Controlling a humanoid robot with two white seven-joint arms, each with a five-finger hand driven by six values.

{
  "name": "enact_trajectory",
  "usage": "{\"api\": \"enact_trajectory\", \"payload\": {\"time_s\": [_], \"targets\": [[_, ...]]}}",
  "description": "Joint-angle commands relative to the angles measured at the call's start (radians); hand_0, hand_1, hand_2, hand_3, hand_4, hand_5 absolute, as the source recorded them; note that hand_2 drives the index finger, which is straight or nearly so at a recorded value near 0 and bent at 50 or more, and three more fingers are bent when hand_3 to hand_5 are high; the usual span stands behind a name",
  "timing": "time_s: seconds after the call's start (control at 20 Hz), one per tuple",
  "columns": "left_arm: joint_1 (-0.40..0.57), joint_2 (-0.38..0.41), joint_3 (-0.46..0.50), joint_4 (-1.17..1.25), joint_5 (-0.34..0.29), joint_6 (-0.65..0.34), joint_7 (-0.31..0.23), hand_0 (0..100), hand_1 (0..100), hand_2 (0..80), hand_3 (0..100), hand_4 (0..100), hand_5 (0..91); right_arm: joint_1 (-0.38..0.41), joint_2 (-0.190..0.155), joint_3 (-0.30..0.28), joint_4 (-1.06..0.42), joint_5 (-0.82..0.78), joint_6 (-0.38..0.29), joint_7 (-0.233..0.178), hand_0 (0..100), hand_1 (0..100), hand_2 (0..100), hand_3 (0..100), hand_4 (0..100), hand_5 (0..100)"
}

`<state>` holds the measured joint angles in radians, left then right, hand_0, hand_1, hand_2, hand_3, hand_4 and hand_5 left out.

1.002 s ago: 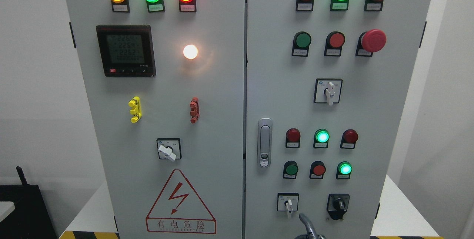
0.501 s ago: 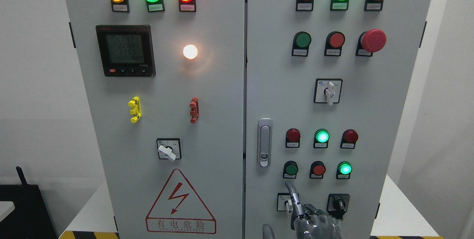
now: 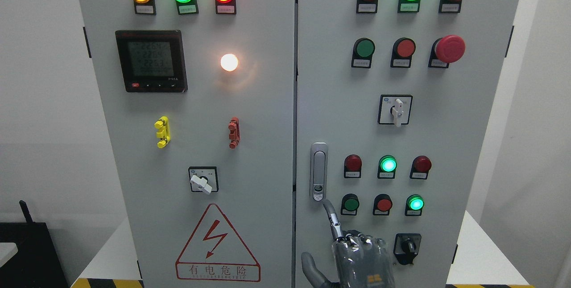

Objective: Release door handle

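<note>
1. At the far left of your view, the cabinet's left door [image 3: 196,145] carries three lit lamps along the top, amber, green and red, with a black digital meter [image 3: 151,60] below them; its digits are too small to read.
2. Lower on that door, a red-outlined warning triangle [image 3: 217,243] shows a lightning bolt and the characters 有电危险; the line of small print under them is not legible.
3. Just right of the seam between the doors you see the door handle [image 3: 318,171], a silver recessed bar on the right door [image 3: 401,136], its long axis vertical, with the lock at its lower end.
4. Your right hand [image 3: 352,252] rises from the bottom edge, right of the middle: the index finger [image 3: 332,217] is extended upward with its tip just below the handle's lower end, the other fingers are curled, and it grips nothing.
5. Above the hand sit rows of red and green buttons; their label plates are unreadable.
</note>
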<state>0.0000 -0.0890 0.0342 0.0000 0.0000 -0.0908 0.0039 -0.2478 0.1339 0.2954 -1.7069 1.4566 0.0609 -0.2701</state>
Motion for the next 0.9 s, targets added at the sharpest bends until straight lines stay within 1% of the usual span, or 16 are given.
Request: {"api": "enact_trajectory", "payload": {"time_s": [0.0, 0.15, 0.3, 0.4, 0.65, 0.85], "targets": [[-0.015, 0.000, 0.001, 0.023, -0.029, 0.000, -0.001, 12, 39, 0.0, 0, 0, 0.0, -0.024, 0.001, 0.031, 0.052, 0.021, 0.016, 0.017, 29, 42, 0, 100, 100, 100], [-0.015, 0.000, 0.001, 0.023, -0.029, 0.000, -0.001, 12, 39, 0.0, 0, 0, 0.0, -0.030, 0.001, 0.031, 0.055, 0.021, 0.028, 0.017, 30, 41, 0, 100, 100, 100], [-0.015, 0.000, 0.001, 0.023, -0.029, 0.000, -0.001, 12, 39, 0.0, 0, 0, 0.0, -0.054, 0.001, 0.028, 0.065, 0.021, 0.036, 0.029, 31, 41, 0, 100, 100, 100], [-0.015, 0.000, 0.001, 0.025, -0.028, 0.000, -0.001, 12, 39, 0.0, 0, 0, 0.0, -0.056, 0.001, 0.027, 0.069, 0.021, 0.057, 0.029, 31, 41, 0, 100, 100, 100], [-0.015, 0.000, 0.001, 0.023, -0.029, 0.000, -0.001, 12, 39, 0.0, 0, 0, 0.0, -0.056, 0.004, 0.027, 0.070, 0.021, 0.060, 0.031, 31, 40, 0, 100, 98, 100], [-0.015, 0.000, 0.001, 0.025, -0.029, 0.000, -0.001, 12, 39, 0.0, 0, 0, 0.0, -0.056, 0.004, 0.022, 0.072, 0.021, 0.062, 0.034, 31, 40, 0, 100, 100, 100]]}}
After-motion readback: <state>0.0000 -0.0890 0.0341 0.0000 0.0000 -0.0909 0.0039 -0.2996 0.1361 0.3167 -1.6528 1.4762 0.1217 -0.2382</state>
